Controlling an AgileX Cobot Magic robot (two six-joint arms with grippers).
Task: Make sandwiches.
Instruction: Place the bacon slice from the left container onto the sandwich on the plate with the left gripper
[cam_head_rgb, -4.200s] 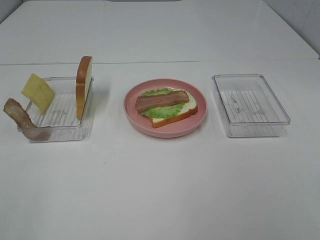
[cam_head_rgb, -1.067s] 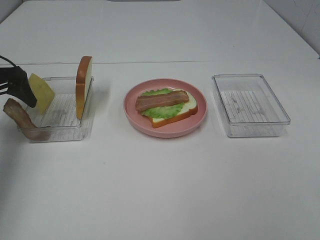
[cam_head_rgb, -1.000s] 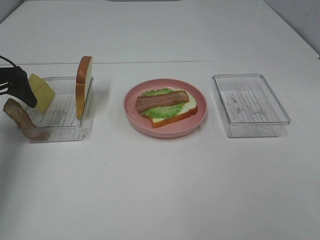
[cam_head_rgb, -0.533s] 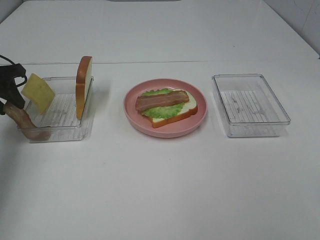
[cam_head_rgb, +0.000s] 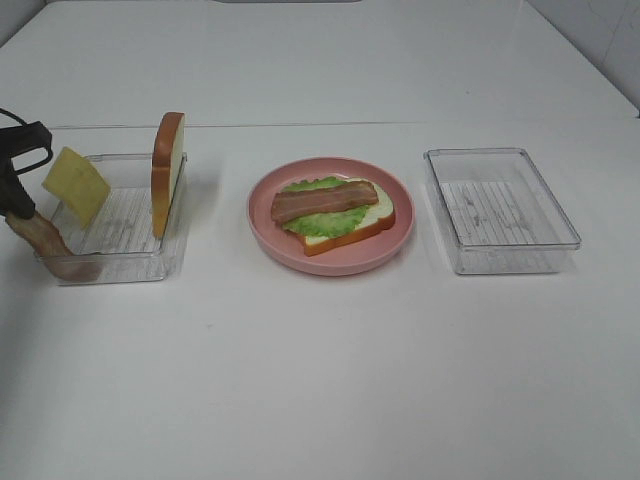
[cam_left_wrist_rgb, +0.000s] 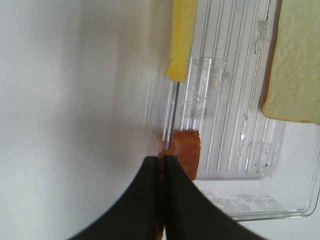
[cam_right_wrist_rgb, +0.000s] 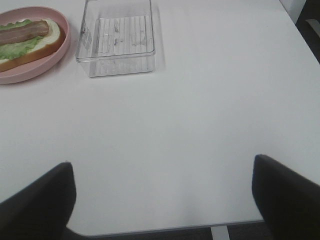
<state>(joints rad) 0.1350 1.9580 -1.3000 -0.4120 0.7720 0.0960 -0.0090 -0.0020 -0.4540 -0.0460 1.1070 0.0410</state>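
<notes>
The sandwich on the pink plate (cam_head_rgb: 330, 262) is an open stack: a bread slice (cam_head_rgb: 350, 232), green lettuce (cam_head_rgb: 310, 222) and a bacon strip (cam_head_rgb: 322, 200). In the left clear tray (cam_head_rgb: 120, 268) a second bread slice (cam_head_rgb: 167, 172) stands on edge and a yellow cheese square (cam_head_rgb: 76, 185) leans on the rim. Another bacon strip (cam_head_rgb: 45, 243) hangs over that tray's outer wall. My left gripper (cam_head_rgb: 18, 207) is shut on its upper end; the left wrist view shows the gripper (cam_left_wrist_rgb: 163, 160) pinching the bacon (cam_left_wrist_rgb: 184, 150). My right gripper (cam_right_wrist_rgb: 165, 200) is open, holds nothing, and is out of the exterior view.
A second clear tray (cam_head_rgb: 500, 245) stands to the right of the plate with nothing in it; the right wrist view shows that tray (cam_right_wrist_rgb: 117, 67) and the plate's rim (cam_right_wrist_rgb: 30, 74) far ahead. A seam in the table runs behind the trays.
My left gripper has moved from beside the cheese out and down to the hanging bacon strip's upper end and has shut on it. The right arm has not moved.
</notes>
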